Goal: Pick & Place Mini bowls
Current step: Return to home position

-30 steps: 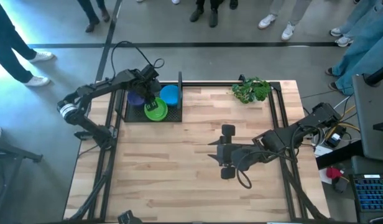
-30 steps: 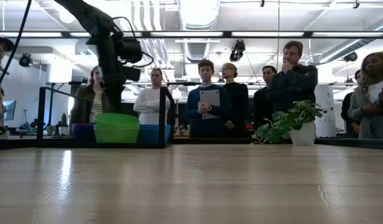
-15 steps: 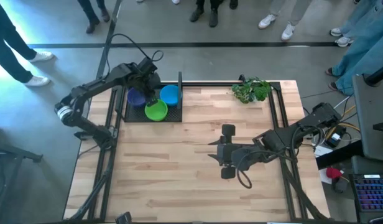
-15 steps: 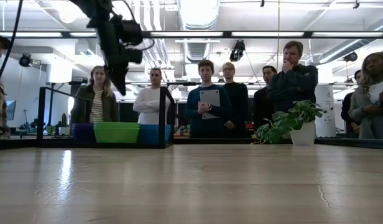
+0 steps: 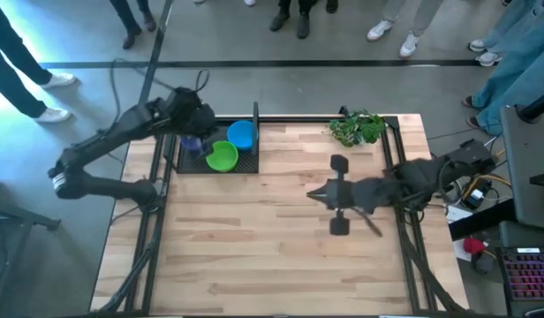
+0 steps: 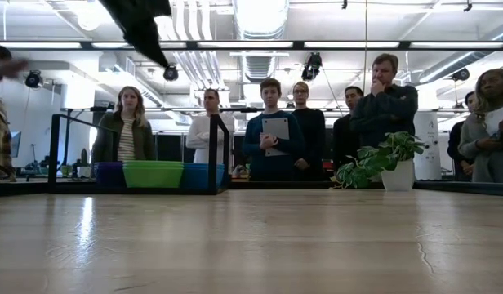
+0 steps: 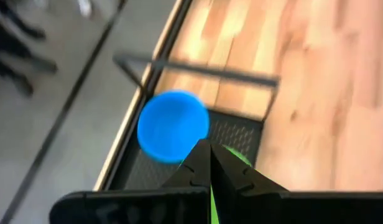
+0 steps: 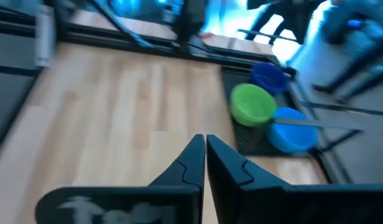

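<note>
Bowls [image 5: 222, 157] all in tray [image 5: 191, 162] at table [image 5: 254, 238] 11 o'clock; none seen elsewhere. Placing looks done, only homing remains. Left gripper [image 7: 208, 149] above tray, right gripper [image 8: 204, 142] toward 3 o'clock: both closed, empty.

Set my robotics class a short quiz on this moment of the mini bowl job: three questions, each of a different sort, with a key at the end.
1. True or false: one mini bowl lies on the wooden table, outside the black rack.
2. In the low view, which bowls stand between the purple bowls and the blue bowls? A) red B) green C) yellow
3. What do the jaws of the right arm hold?

Key: 1 false, every bowl is in the rack; 2 B, the green bowls; 3 nothing, they are shut and empty.
</note>
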Tool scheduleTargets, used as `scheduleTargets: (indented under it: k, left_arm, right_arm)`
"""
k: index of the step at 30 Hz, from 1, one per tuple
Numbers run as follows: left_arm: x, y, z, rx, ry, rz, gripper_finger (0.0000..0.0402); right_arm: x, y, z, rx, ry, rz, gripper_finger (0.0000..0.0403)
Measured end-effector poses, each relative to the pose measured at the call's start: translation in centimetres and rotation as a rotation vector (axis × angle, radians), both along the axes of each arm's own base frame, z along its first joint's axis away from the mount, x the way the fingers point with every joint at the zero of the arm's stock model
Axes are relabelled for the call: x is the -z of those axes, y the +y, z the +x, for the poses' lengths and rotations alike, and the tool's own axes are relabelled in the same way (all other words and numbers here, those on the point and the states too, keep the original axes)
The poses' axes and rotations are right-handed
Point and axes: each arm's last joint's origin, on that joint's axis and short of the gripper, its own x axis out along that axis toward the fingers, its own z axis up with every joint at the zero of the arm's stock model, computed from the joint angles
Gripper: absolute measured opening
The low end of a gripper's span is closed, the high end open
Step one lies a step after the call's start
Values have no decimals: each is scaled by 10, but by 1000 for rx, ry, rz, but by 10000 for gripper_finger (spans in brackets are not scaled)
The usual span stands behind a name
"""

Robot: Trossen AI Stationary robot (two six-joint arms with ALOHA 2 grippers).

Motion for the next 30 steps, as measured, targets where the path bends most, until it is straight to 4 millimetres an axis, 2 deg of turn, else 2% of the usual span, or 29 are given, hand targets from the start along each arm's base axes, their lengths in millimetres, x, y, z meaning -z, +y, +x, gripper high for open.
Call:
scheduleTargets:
  k: [6,12,21,30]
  left_arm:
    - [-19,-40,-18,117,-184,61,0]
    - [-20,-69,-34,254,-335,104,0]
    - [-9,-87,-50,339,-507,133,0]
    - [3,-95,-80,399,-656,153,0]
  right_arm:
    - [-17,-13,-21,-172,-31,82,8]
    - [-20,-23,-44,-248,-56,117,8]
    - [-11,-37,-89,-322,-186,177,8]
    - [14,-53,-136,-327,-318,206,8]
